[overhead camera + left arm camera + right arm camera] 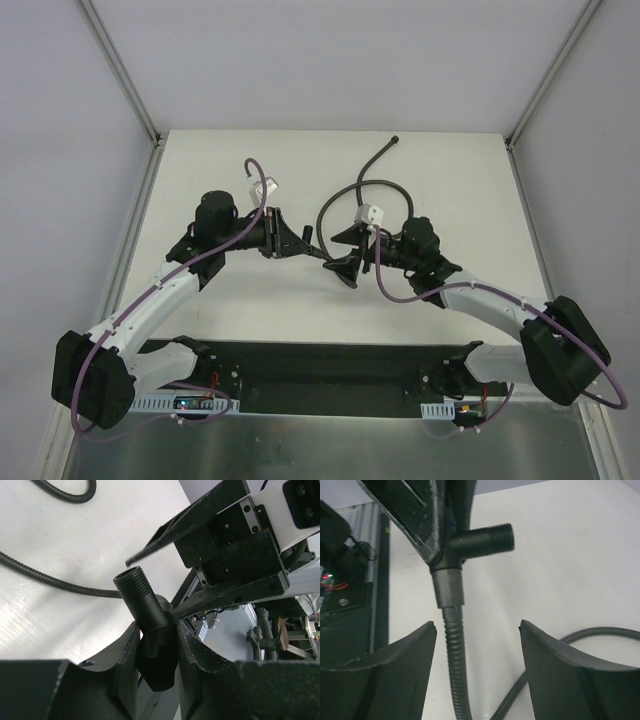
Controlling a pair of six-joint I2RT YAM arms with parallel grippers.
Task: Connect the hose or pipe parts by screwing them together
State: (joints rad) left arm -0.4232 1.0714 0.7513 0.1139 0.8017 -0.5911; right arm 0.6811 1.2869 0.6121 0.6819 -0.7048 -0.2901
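Observation:
My left gripper is shut on the small black T-shaped fitting, whose free threaded end points up and left. In the right wrist view the grey end nut of the dark-grey hose sits against the fitting, in line with its lower port. My right gripper is open around the hose just below that nut, and the hose runs close to the left finger without touching it. From above, the two grippers meet at mid-table, and the hose loops away behind them.
The hose's free knobbed end lies near the table's far edge. Purple cables arc over both arms. Grey walls and metal rails border the white table on three sides. A black base plate spans the near edge.

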